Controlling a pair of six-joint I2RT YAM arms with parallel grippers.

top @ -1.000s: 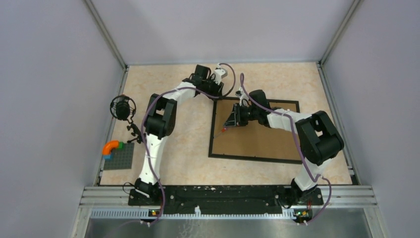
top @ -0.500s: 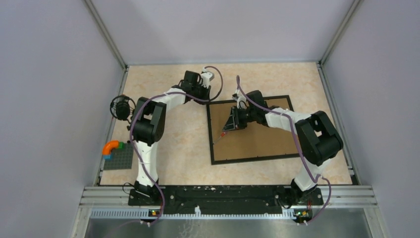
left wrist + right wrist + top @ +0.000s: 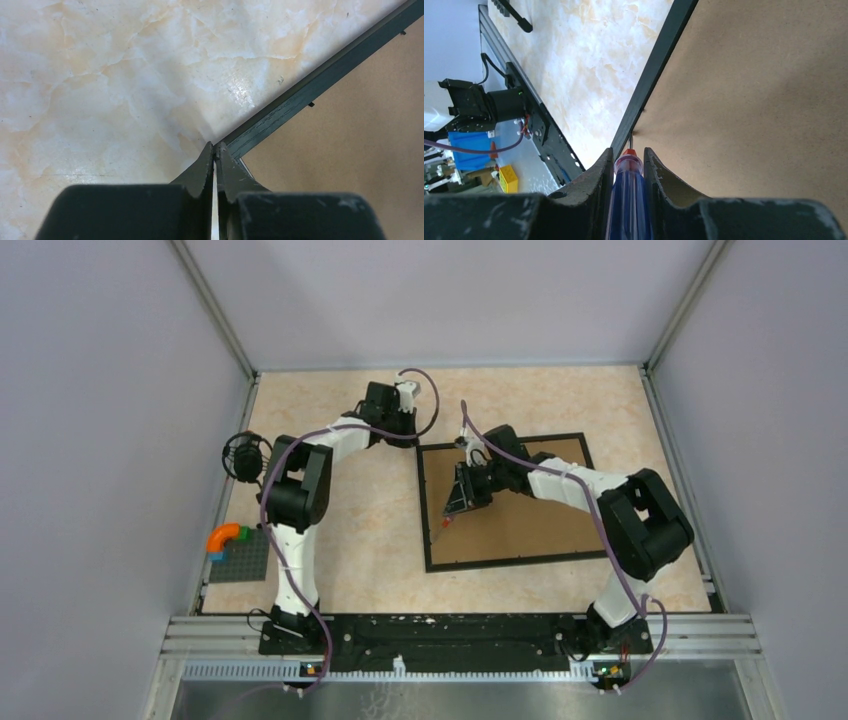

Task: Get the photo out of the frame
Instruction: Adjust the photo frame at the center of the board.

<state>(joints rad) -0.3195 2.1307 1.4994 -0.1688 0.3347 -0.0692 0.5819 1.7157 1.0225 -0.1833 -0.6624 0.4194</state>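
The frame [image 3: 427,510] lies face down on the table, its brown board back [image 3: 530,510] up; the photo is hidden under it. My left gripper [image 3: 408,436] is shut, its tips [image 3: 215,148] meeting right at the frame's far left corner [image 3: 310,87]; whether they pinch anything I cannot tell. My right gripper [image 3: 462,498] is shut on a blue see-through screwdriver [image 3: 628,190] with a red collar. Its thin shaft points down at the seam between the black left rail [image 3: 659,55] and the board [image 3: 764,100].
A black round device on a stand [image 3: 247,455] sits by the left wall. A grey baseplate [image 3: 245,562] with an orange curved brick [image 3: 224,536] lies at the near left. Enclosure walls ring the table, and a metal rail [image 3: 460,632] runs along its near edge.
The frame has turned slightly, its far left corner shifting left. My left gripper moved left with that corner and closed. The right gripper with the screwdriver drifted a little toward the near edge.
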